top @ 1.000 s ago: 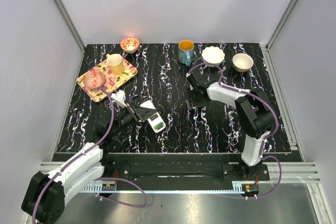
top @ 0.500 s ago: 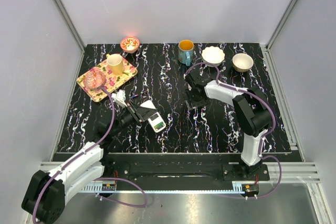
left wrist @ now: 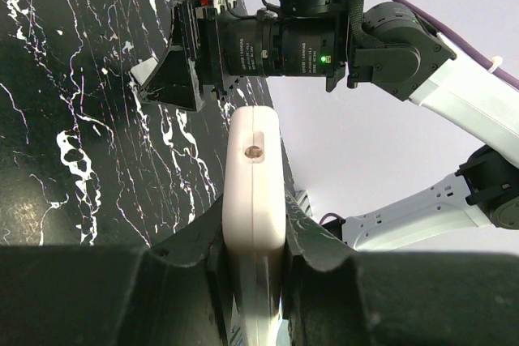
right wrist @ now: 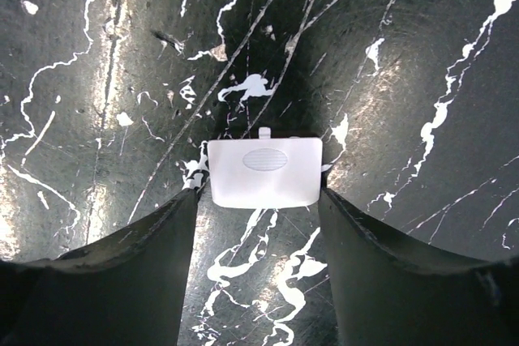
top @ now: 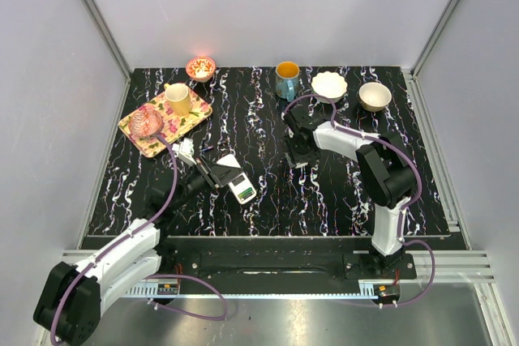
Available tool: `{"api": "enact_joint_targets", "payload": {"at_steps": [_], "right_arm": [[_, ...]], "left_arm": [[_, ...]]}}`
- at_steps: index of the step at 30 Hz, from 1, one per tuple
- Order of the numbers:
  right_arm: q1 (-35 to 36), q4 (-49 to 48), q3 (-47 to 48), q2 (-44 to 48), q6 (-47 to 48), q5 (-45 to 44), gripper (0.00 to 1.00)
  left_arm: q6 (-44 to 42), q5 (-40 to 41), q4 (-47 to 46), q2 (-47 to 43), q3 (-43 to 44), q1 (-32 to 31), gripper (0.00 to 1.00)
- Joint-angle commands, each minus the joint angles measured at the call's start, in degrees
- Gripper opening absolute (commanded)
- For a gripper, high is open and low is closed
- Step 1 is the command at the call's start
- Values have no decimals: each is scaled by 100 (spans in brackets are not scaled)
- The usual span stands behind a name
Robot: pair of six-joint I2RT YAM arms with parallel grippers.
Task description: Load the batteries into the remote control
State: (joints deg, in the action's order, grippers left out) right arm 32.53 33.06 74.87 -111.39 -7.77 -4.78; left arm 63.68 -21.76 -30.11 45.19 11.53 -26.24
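Note:
My left gripper (top: 220,176) (left wrist: 254,242) is shut on the remote control (left wrist: 254,176), a flat white rectangle held edge-on between the pads. In the top view the remote (top: 241,190) points toward the table's middle, and a greenish patch shows on its upper face. I cannot make out the batteries as separate pieces. My right gripper (top: 297,154) (right wrist: 259,194) is open and low over the table. Its fingertips straddle a small white battery cover (right wrist: 263,172) that lies flat. The arm partly hides that cover in the top view.
A floral tray (top: 190,117) at the back left holds a yellow cup (top: 179,99) and a pink glass bowl (top: 147,121). Along the back stand a red bowl (top: 200,67), a blue mug (top: 286,80), a white bowl (top: 329,85) and a beige bowl (top: 375,96).
My right gripper has shifted slightly left and toward the back over the cover. The left arm and the remote have not moved.

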Motion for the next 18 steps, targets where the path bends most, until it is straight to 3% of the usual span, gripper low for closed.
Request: {"api": "enact_joint_targets", "payload": {"at_steps": [1,9,12,18], "right_arm": [[34,52,-95,-225,100,-173,65],[34,52,-245,-163,100,-138,55],[34,34,-271,-120,39,-173,45],[25,104,-298,29,-207,-190,17]], "left_arm": [[65,58,-443,-36,113,-30,0],[83,75,-478,-28,95,-30,0],[83,101,-487,-10,95,-22,0],[144,102,-584,139,121,-22,0]]}}
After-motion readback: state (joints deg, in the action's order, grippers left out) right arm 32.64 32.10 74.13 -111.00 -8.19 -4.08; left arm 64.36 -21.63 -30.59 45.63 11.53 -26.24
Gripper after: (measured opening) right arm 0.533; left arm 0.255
